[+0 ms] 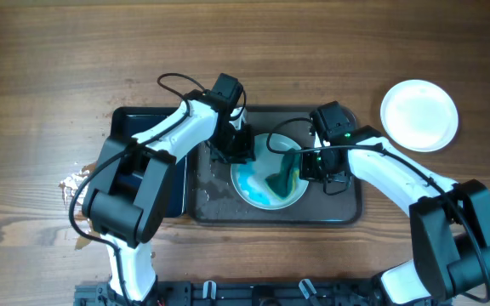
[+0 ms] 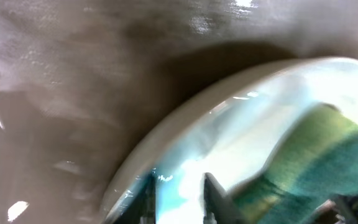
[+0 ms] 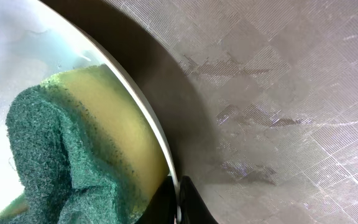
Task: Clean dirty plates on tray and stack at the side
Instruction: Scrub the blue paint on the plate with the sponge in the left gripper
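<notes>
A white plate [image 1: 258, 183] smeared with blue lies on the dark grey tray [image 1: 219, 204]. A green and yellow sponge [image 1: 283, 177] rests in the plate. My right gripper [image 1: 311, 166] is shut on the plate's right rim; in the right wrist view its fingers [image 3: 166, 202] pinch the thin white edge beside the sponge [image 3: 61, 143]. My left gripper [image 1: 235, 153] is at the plate's left rim. In the left wrist view its jaws [image 2: 180, 202] stand apart over the blue-smeared plate [image 2: 247, 124], holding nothing, with the sponge [image 2: 316, 155] to their right. A second, clean white plate [image 1: 419, 115] sits on the table at the right.
A smaller glossy black tray [image 1: 134, 123] lies left of the grey tray, partly under my left arm. A wet [image 1: 75, 183], shiny patch is at the table's left. The grey tray floor [image 3: 278, 93] beside the plate looks wet and streaked.
</notes>
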